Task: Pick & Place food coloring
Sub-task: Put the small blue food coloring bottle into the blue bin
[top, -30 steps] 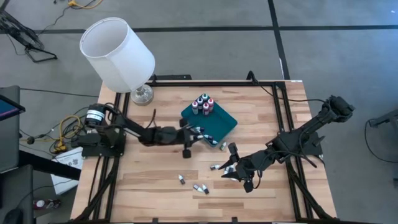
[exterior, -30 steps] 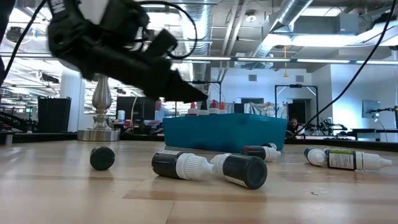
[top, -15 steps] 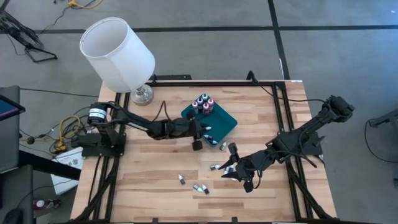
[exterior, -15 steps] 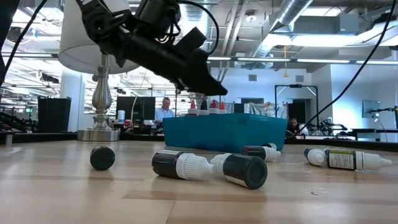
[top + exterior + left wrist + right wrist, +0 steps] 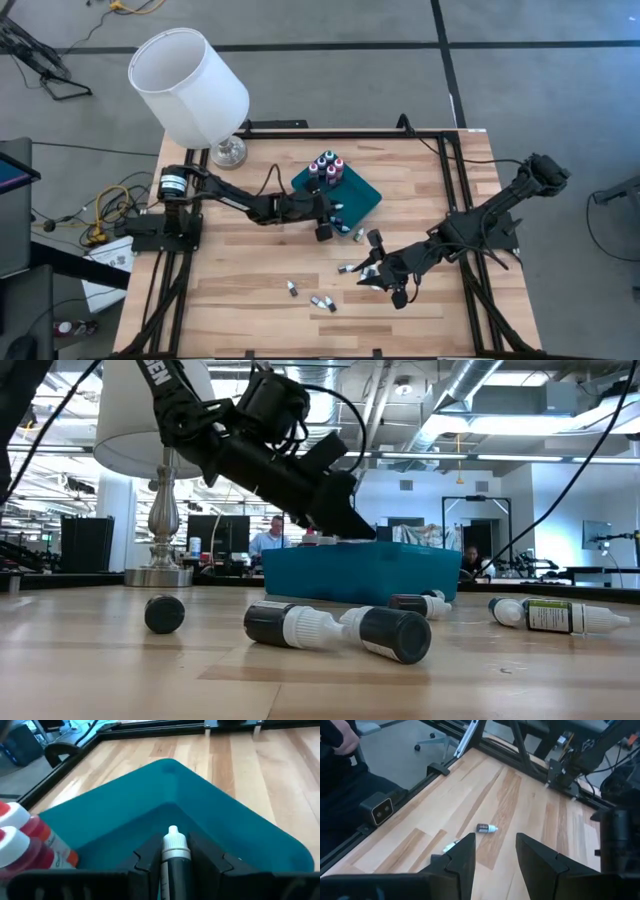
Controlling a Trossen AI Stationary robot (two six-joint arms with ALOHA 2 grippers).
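Reaching from the left of the high view toward the middle, the left gripper (image 5: 323,222) hangs over the near corner of the teal tray (image 5: 365,195), its fingers (image 5: 145,857) closed narrowly around a dark dropper bottle (image 5: 173,857) whose whitish cap points out over the tray floor in the left wrist view. By this, the step in hand looks like the placing of one bottle; the next move seems to call for lowering it into the bare part of the tray, clear of the standing bottles (image 5: 326,166) at the tray's upper-left end, and then parting the fingers. Just right of that gripper, two bottles (image 5: 340,226) lie at the tray's edge. Lower in the frame, loose bottles (image 5: 322,302) lie scattered on the tabletop (image 5: 240,290). Right of centre, the right gripper (image 5: 385,271) waits well above the tabletop with its fingers (image 5: 465,852) held apart and empty, a bottle (image 5: 486,828) lying ahead of them.
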